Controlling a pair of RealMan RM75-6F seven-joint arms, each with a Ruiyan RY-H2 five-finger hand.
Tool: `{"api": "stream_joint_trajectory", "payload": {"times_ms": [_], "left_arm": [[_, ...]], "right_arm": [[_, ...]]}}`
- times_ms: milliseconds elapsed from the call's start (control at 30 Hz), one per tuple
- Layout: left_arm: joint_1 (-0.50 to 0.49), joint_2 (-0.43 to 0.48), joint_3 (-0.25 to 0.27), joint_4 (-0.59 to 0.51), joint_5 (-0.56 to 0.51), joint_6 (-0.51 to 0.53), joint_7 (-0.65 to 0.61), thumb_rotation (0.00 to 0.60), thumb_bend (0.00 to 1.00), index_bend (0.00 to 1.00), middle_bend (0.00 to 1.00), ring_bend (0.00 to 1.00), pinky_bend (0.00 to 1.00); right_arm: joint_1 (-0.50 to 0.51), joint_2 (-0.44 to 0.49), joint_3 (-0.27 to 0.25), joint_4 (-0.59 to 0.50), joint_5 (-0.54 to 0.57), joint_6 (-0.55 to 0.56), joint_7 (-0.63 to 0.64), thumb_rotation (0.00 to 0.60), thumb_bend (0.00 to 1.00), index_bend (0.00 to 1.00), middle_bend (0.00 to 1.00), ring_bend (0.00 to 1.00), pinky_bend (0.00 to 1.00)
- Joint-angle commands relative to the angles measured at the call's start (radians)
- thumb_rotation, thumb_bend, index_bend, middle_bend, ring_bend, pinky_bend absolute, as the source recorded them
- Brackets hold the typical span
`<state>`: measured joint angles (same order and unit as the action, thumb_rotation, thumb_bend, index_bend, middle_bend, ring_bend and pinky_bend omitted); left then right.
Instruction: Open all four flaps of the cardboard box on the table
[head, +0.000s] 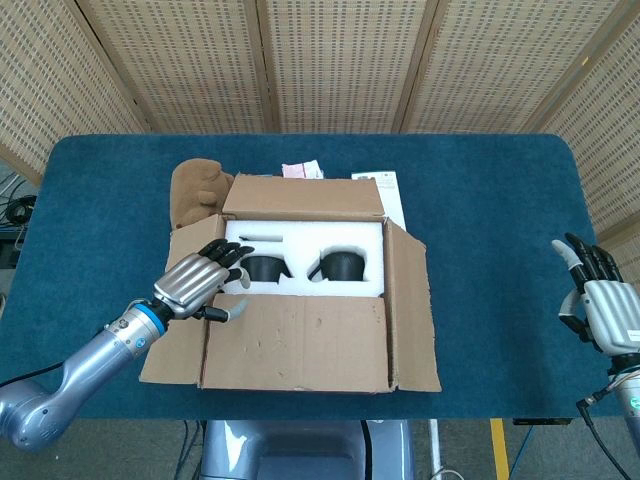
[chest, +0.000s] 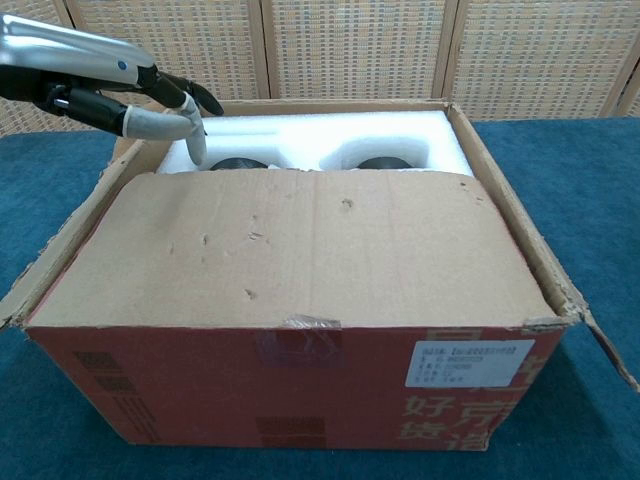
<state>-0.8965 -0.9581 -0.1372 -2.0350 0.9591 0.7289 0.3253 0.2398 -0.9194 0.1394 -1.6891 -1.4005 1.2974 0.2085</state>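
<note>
The cardboard box (head: 300, 290) stands mid-table. Its near flap (head: 297, 342) (chest: 300, 250) lies flat over the front half of the opening. The far flap (head: 303, 197), left flap (head: 185, 320) and right flap (head: 408, 300) are folded outward. White foam (head: 300, 240) (chest: 320, 140) with two dark round items (head: 342, 265) shows inside. My left hand (head: 205, 280) (chest: 130, 95) hovers over the box's left side by the near flap's far left corner, fingers spread, thumb pointing right, holding nothing. My right hand (head: 600, 300) hangs open off the table's right edge.
A brown plush toy (head: 195, 190) sits behind the box's left far corner. A pink item (head: 302, 170) and a white paper (head: 385, 190) lie behind the box. Blue cloth (head: 490, 220) covers the table; wooden lattice panels stand behind.
</note>
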Motion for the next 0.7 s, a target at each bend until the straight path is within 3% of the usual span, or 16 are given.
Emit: {"api": "stream_joint_trajectory", "payload": {"times_ms": [33,700], "left_arm": [[-0.005,-0.006,0.008,0.001,-0.005,-0.001,0.003,0.137,0.44,0.35,0.06,0.0,0.0],[-0.035,-0.02,0.053,0.013,-0.039,-0.005,-0.003,0.13,0.44,0.35,0.06,0.0,0.0]], "right_arm": [[0.0,0.0,0.0,0.001,0.0,-0.001,0.001,0.6,1.0,0.0,0.0,0.0,0.0],[-0.004,-0.001,0.001,0.008,-0.002,0.001,0.011,0.6,1.0,0.0,0.0,0.0,0.0]]}}
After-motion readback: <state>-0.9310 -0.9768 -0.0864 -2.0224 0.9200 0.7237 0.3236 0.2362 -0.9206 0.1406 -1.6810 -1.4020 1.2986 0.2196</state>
